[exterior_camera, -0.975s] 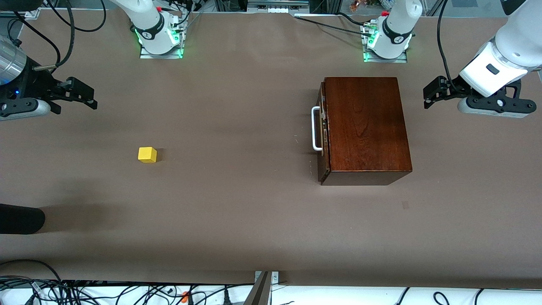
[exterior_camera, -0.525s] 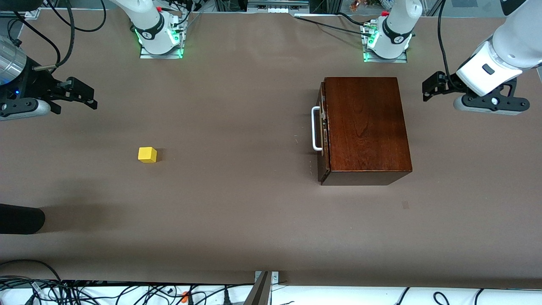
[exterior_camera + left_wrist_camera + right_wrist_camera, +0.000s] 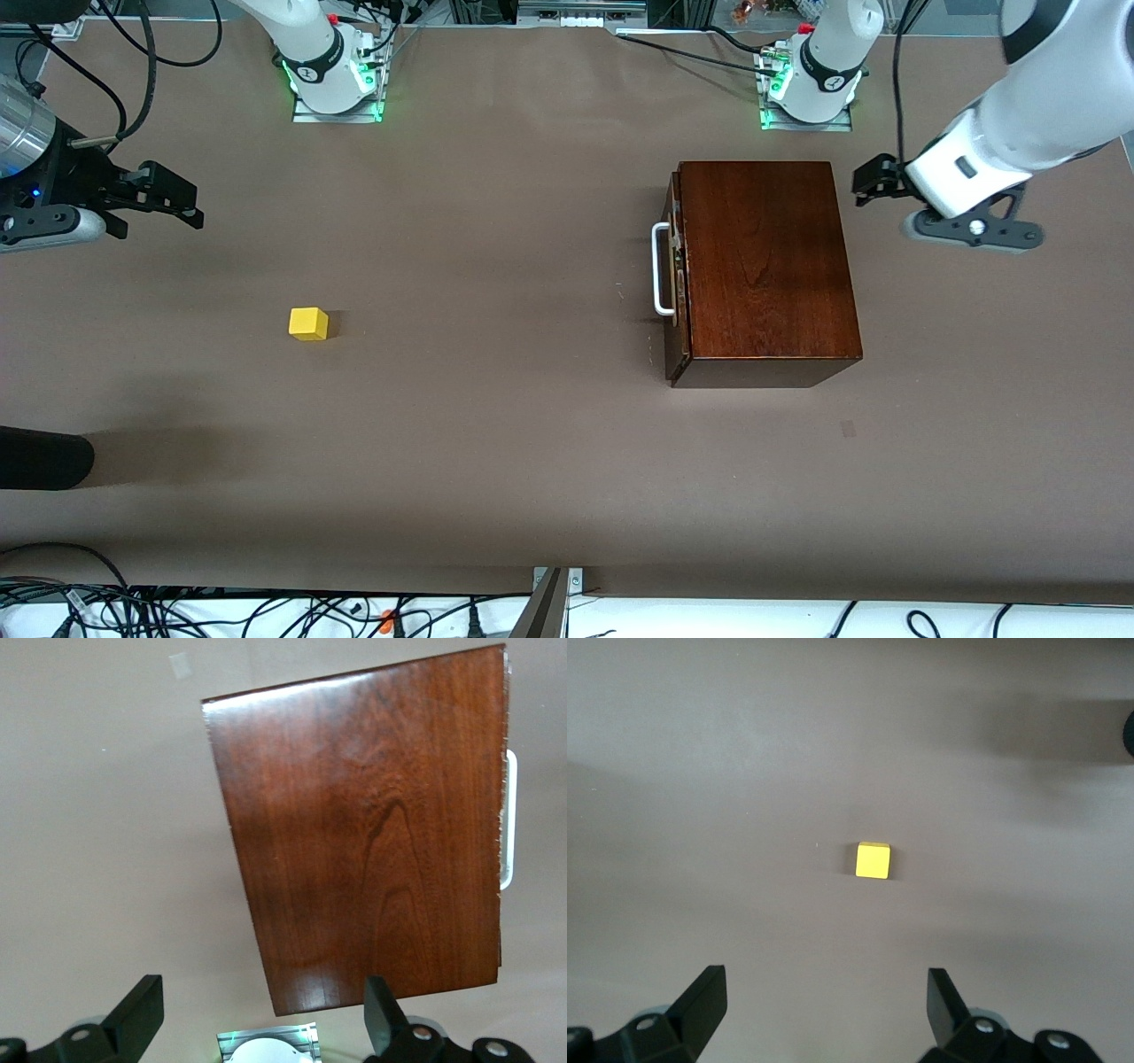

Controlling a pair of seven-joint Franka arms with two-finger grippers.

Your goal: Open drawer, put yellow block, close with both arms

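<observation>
The dark reddish-brown wooden box [image 3: 764,266] stands toward the left arm's end of the table. Its drawer is shut, with the white U-shaped handle [image 3: 659,270] facing the right arm's end. The box [image 3: 372,833] and handle [image 3: 508,819] also show in the left wrist view. The yellow block [image 3: 308,323] lies on the table toward the right arm's end, and also shows in the right wrist view [image 3: 873,860]. My left gripper [image 3: 873,184] is open and empty, in the air beside the box's back. My right gripper [image 3: 173,197] is open and empty, up over the table's edge, apart from the block.
The brown table [image 3: 496,425] spreads wide between block and box. The arm bases [image 3: 335,80] [image 3: 808,89] stand along the farther edge. A dark object [image 3: 40,456] pokes in at the right arm's end, nearer the camera. Cables [image 3: 177,611] lie off the near edge.
My left gripper has moved toward the box's back and slightly down. The right arm, the block and the box have not moved.
</observation>
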